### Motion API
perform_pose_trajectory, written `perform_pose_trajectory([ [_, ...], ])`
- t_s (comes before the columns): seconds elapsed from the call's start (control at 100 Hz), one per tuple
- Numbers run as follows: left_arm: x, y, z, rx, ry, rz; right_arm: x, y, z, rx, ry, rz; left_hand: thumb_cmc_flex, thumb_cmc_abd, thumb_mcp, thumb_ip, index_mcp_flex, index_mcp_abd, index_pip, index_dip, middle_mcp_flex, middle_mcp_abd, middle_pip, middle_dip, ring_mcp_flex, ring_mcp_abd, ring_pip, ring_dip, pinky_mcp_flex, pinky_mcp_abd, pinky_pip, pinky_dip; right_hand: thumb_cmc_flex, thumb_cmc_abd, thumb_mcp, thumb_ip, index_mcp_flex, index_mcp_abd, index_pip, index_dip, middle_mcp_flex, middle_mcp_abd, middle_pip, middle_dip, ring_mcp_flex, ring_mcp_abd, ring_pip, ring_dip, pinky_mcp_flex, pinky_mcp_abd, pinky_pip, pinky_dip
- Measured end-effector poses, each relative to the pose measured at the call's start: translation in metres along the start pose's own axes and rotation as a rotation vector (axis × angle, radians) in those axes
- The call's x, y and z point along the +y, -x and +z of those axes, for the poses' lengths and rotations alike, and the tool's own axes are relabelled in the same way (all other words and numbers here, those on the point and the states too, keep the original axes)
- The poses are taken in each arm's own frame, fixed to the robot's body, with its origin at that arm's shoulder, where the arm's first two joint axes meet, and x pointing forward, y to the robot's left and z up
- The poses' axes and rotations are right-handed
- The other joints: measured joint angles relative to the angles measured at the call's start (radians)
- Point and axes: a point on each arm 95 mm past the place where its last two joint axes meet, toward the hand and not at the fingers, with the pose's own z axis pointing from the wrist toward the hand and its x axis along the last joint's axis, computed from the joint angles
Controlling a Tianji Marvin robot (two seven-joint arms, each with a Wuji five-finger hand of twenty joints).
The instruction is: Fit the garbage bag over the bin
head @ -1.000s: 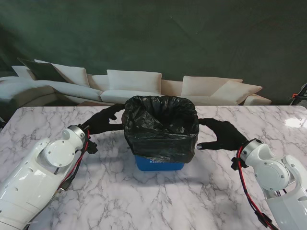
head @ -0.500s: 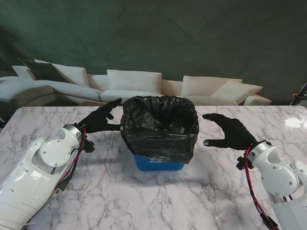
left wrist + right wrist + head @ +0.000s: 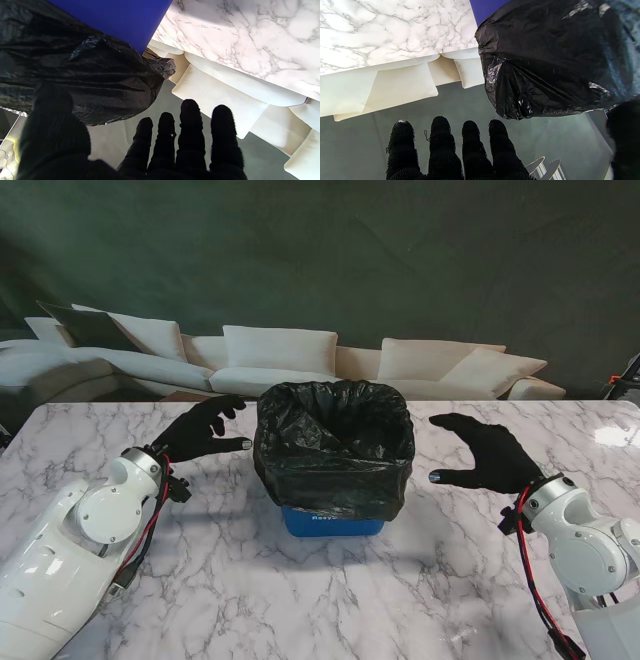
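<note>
on either side of the bin, two gloved hands are seen held clear of it. the left hand (image 3: 205, 430) is spread, its fingers (image 3: 190, 125) apart and nothing held between them; its thumb tip points toward the bag from just beside it, with a gap visible between the two. the right hand (image 3: 485, 455) is likewise spread and empty, its fingers (image 3: 440, 140) fanned out, standing a little farther off from the bag's other side.

between the two hands, the garbage bag (image 3: 335, 445) is found draped over the blue bin (image 3: 332, 523), which stands on the marble table (image 3: 300, 600). the bag's mouth is turned out over the rim all round as far as can be seen, and its skirt hangs well down the walls, only the lowest band of blue being left bare. the fitting is judged to be essentially done; only clearing the hands appears to remain.
</note>
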Motion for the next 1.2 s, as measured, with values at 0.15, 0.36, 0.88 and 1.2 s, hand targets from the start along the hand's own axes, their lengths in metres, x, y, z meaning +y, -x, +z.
perform_pose_trajectory([
  [0.15, -0.002, -0.002, -0.002, 0.008, -0.005, -0.043, 0.004, -0.003, -0.002, -0.006, 0.003, -0.017, -0.093, 0.178, -0.001, 0.003, -0.035, -0.039, 0.136, 0.142, -0.044, -0.008, -0.093, -0.067, -0.041, -0.003, -0.011, 0.034, -0.026, 0.010, 0.050, 0.086, 0.000, 0.009, -0.008, 0.000, 0.000, 0.000, 0.000, 0.000, 0.000, 0.000, 0.000, 0.000, 0.000, 0.000, 0.000, 0.000, 0.000, 0.000, 0.000, 0.000],
  [0.36, -0.012, -0.002, -0.010, 0.018, -0.073, -0.096, 0.014, -0.004, -0.007, -0.003, 0.041, -0.037, 0.041, 0.272, 0.000, 0.003, 0.106, -0.064, -0.265, -0.314, -0.026, 0.004, -0.553, -0.672, -0.085, 0.059, -0.508, -0.596, -0.111, 0.050, -0.231, -0.051, 0.001, 0.061, -0.049, 0.000, 0.000, -0.005, 0.000, 0.000, 0.000, -0.013, -0.023, -0.011, -0.008, -0.010, -0.010, -0.009, -0.011, -0.011, -0.035, -0.019],
  [0.88, -0.015, -0.073, -0.039, 0.133, -0.405, -0.259, 0.035, -0.039, -0.012, 0.165, 0.381, 0.070, 0.118, 0.309, 0.001, 0.003, 0.186, -0.022, -0.308, -0.366, 0.187, 0.029, -0.540, -0.720, -0.071, 0.068, -0.567, -0.725, -0.130, 0.036, -0.340, -0.153, 0.106, 0.245, -0.231, 0.023, 0.003, -0.092, 0.075, 0.000, 0.025, -0.063, -0.051, -0.022, -0.012, -0.073, -0.023, -0.015, 0.013, -0.046, -0.061, -0.004],
  [1.2, 0.038, -0.077, -0.046, 0.111, -0.335, -0.297, -0.003, -0.061, -0.009, 0.153, 0.416, 0.167, 0.119, 0.309, 0.001, 0.003, 0.222, -0.018, -0.312, -0.376, 0.180, 0.026, -0.562, -0.756, -0.071, 0.068, -0.566, -0.738, -0.127, -0.002, -0.339, -0.176, 0.129, 0.246, -0.243, 0.025, 0.026, -0.127, 0.103, 0.000, 0.070, -0.111, -0.030, -0.018, -0.009, -0.095, -0.023, -0.015, 0.013, -0.047, -0.067, -0.002],
])
